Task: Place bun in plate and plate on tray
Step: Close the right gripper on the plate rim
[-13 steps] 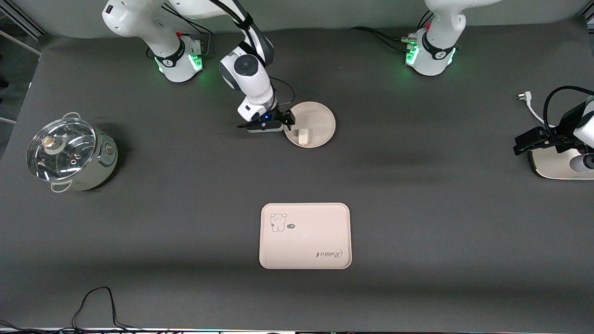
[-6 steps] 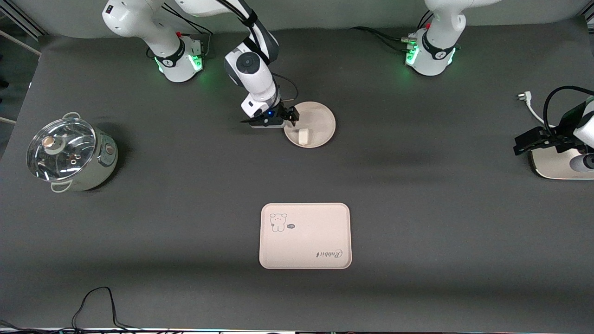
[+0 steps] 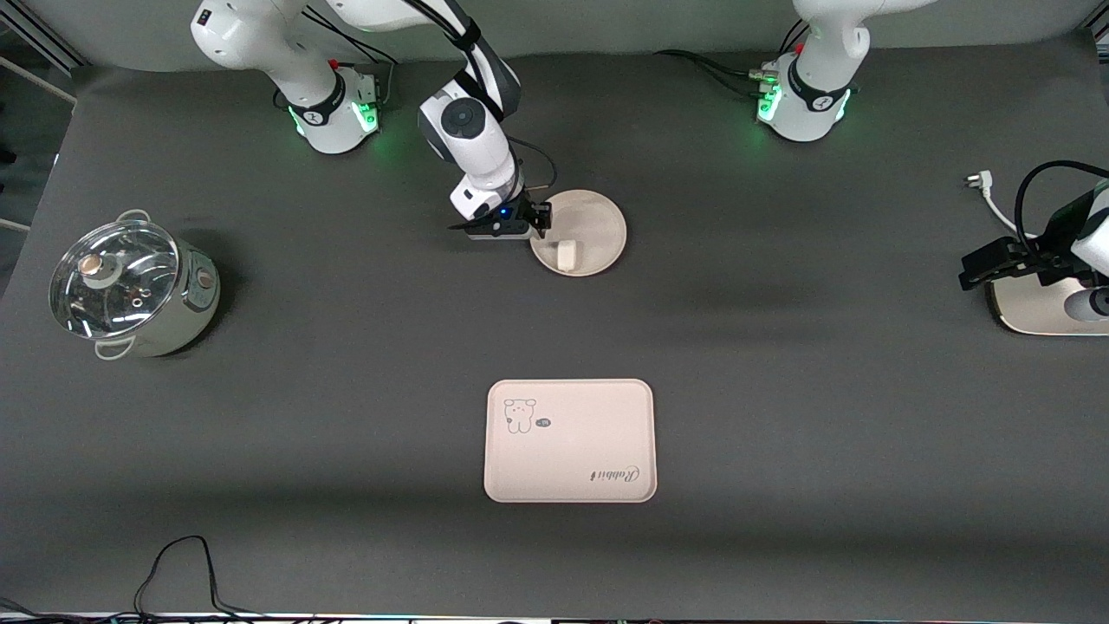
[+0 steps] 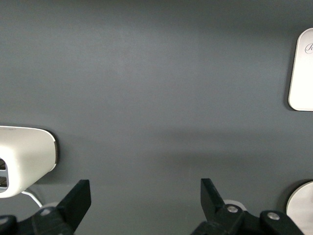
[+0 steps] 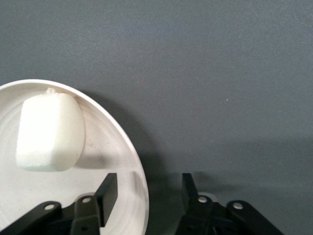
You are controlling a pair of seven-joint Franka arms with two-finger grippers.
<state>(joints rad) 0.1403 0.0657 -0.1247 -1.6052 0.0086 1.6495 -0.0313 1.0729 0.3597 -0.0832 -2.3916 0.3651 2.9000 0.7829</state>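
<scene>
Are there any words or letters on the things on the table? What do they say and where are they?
"Rabbit": cursive lettering on the tray, in one corner; it reads upside down in the front view.
A small dark tag beside the bear drawing on the tray has tiny marks, too small to read.
The plate, the bun and the pot show no words.
</scene>
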